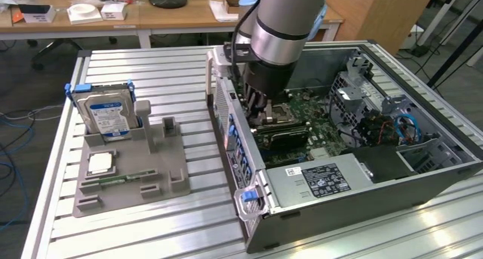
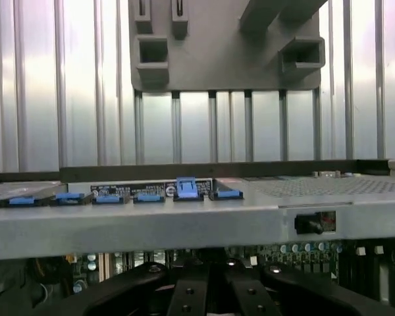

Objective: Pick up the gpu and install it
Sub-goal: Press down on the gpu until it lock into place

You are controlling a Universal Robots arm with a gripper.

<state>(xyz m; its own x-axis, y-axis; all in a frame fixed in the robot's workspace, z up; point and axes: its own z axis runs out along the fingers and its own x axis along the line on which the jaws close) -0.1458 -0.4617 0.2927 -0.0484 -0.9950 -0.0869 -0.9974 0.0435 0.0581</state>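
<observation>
A: Where does the gripper (image 1: 266, 113) stand?

B: Lowered inside the open computer case (image 1: 422, 174), above the motherboard (image 1: 309, 109), jaws fully closed.

A: And the gpu (image 1: 283, 136)?

B: A dark card lies beneath them, apparently at its slot; whether it is seated is unclear.

The grey robot arm (image 1: 281, 27) reaches down into the open dark metal computer case (image 1: 362, 174), above its green motherboard (image 1: 302, 129). Beside the case, a grey plastic fixture tray (image 1: 151, 174) holds a silver hard drive with blue label (image 1: 108, 115) upright.
</observation>
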